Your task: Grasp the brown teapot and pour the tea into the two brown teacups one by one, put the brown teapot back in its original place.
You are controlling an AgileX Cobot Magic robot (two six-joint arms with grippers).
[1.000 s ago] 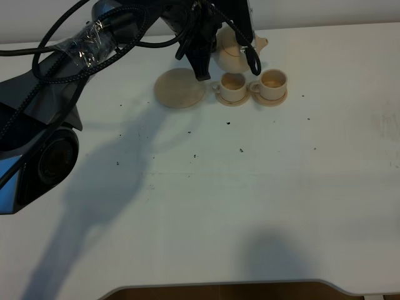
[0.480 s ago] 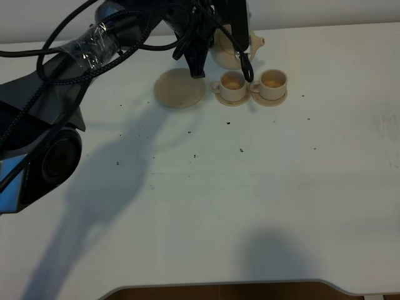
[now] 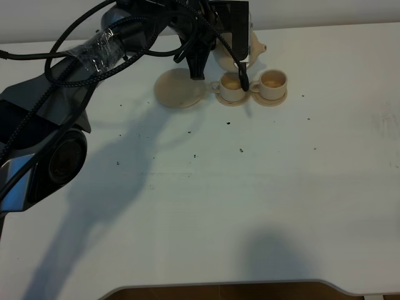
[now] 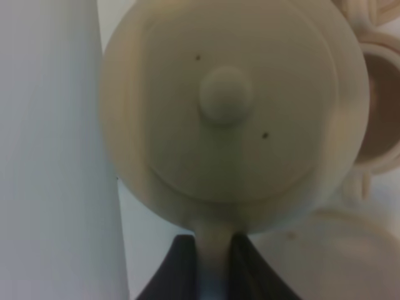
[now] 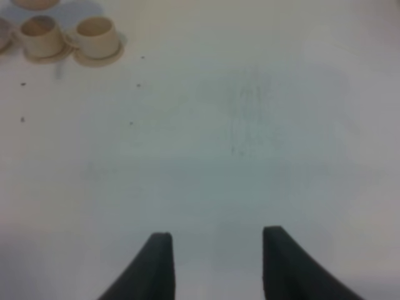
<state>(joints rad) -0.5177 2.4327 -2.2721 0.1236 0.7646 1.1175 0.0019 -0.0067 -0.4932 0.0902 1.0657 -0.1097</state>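
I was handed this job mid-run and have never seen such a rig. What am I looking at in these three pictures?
The machine is a robot with two arms, each ending in a two-fingered end effector. The wide picture comes from a camera mounted high above the white table. The other two come from a camera on each wrist, looking along the fingers. On the table lie a wide round saucer with nothing on it, and two brown teacups on small saucers. The left end effector is shut on the loop handle of the brown teapot, which is behind the cups, off the wide saucer. The right end effector is open and holds nothing.
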